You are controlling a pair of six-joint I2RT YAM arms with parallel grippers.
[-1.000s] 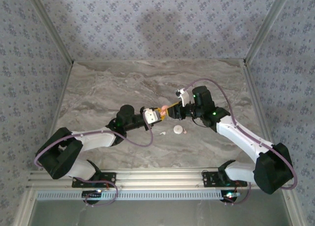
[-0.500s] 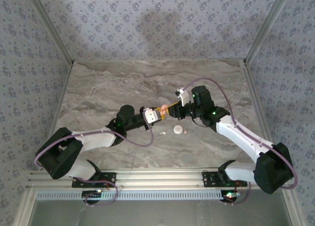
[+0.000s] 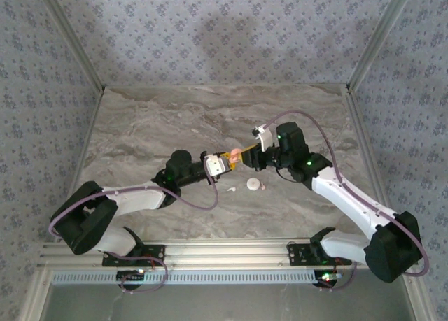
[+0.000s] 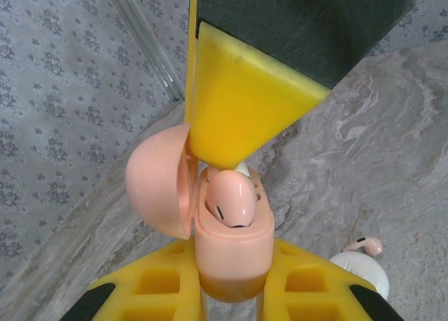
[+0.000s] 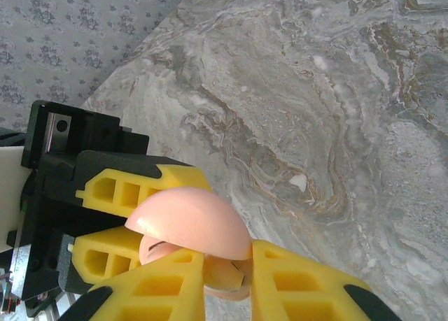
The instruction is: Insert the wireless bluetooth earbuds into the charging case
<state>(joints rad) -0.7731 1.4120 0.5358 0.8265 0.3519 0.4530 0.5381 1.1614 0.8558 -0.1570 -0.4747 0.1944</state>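
Observation:
My left gripper is shut on the base of a pink charging case, held upright above the table with its lid hinged open to the left. One pink earbud sits in the near slot. My right gripper comes down onto the far slot, its yellow fingers shut on a second earbud whose pale tip shows just under them. In the top view the left gripper, the case and the right gripper meet at mid-table.
A white round disc lies on the marble table just in front of the grippers, with a pink earbud-like piece beside it. A tiny white piece lies to its left. Patterned walls enclose the table on three sides.
The right gripper's jaws have closed tighter and its wrist has shifted slightly to the right. The left gripper and the case have stayed in place.

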